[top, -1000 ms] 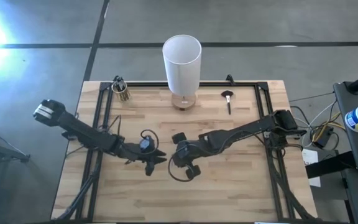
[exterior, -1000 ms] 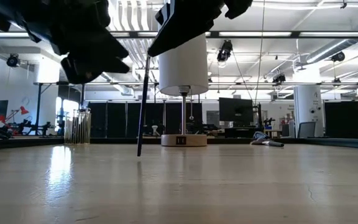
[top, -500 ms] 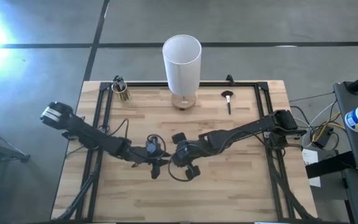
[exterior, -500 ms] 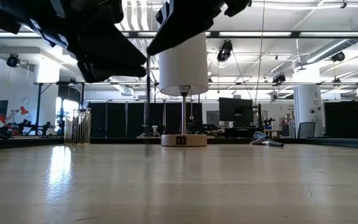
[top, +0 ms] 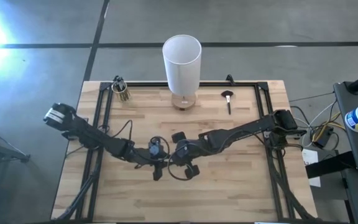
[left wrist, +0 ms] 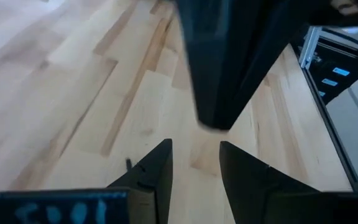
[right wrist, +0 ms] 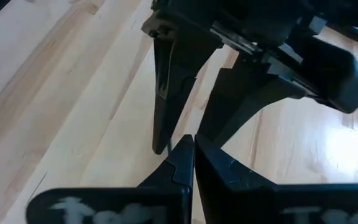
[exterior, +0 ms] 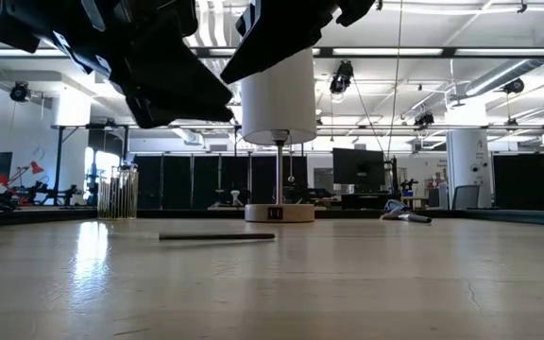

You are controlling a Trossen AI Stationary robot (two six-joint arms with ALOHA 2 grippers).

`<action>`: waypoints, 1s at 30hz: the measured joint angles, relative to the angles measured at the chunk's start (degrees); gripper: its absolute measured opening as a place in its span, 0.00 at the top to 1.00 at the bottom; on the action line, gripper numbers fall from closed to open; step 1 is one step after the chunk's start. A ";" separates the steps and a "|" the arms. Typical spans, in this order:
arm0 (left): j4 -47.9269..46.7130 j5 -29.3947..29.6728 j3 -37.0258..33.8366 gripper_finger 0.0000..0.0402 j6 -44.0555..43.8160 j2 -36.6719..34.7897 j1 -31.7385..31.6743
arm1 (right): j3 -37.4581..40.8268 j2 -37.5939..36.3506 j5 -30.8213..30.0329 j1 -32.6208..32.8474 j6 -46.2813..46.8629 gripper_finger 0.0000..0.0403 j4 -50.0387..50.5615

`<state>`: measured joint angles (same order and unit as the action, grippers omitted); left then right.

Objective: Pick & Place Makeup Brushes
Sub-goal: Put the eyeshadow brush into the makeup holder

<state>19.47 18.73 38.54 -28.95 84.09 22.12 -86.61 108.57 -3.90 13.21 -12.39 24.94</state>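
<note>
Both grippers met above the middle of the table (top: 241,186), close enough that each wrist camera was filled by the other arm's fingers. The left gripper (left wrist: 196,147) hung with its fingers parted and only bare wood showing through the gap, so it gripped nothing. The right gripper (right wrist: 193,143) had its fingers pressed together, and no handle could be seen between them. One brush (exterior: 215,236) lay flat on the boards in the low view, roughly under the two grippers and clear of both; from above the arms hid it. With one claw spread and the other closed on nothing, this looked like a pass between the arms that left the brush on the table, or a deliberate set-down; which one could not be told. The remaining brushes (top: 118,83) stood upright in a cup (top: 123,94) at the far left corner, handles down, probably so they stay gathered and easy to pinch from above. A fluffy brush (top: 228,100) lay alone at the far right, well apart from the cup. The white cylinder (top: 181,59) stood between them at the far edge, out of the arms' working space. To go on, one gripper would need to come down and pinch the flat-lying brush across its thin handle
</note>
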 joint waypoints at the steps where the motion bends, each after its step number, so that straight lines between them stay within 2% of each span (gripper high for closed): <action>1: -0.74 -0.25 -0.15 0.69 -1.08 -0.01 0.02 | 0.00 0.00 0.00 0.00 0.02 0.98 0.03; 6: -8.32 -2.59 -0.30 0.74 -7.51 -1.41 0.74 | 0.00 -0.09 2.57 -0.67 6.54 0.98 2.02; 11: -10.63 -1.89 -0.85 0.83 -9.60 -2.62 3.25 | 2.44 1.49 6.10 -1.55 13.11 0.97 3.49; 15: -10.60 -0.87 -2.22 0.87 -12.80 -3.76 4.41 | 3.48 5.23 8.64 -2.07 13.54 0.91 3.60; 23: -10.60 1.49 -5.31 0.88 -16.70 -8.69 5.47 | 2.79 11.07 6.59 -5.24 11.93 0.73 3.13; 27: -10.54 3.25 -8.12 0.88 -18.84 -12.70 5.68 | 2.64 11.19 4.89 -6.61 9.88 0.70 1.78; 30: -10.64 3.81 -10.16 0.88 -20.14 -15.63 5.74 | 2.64 11.19 5.90 -7.86 9.32 0.69 1.08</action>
<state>8.82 22.55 28.38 -49.09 68.47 27.86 -83.96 119.77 2.00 5.35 -3.07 26.02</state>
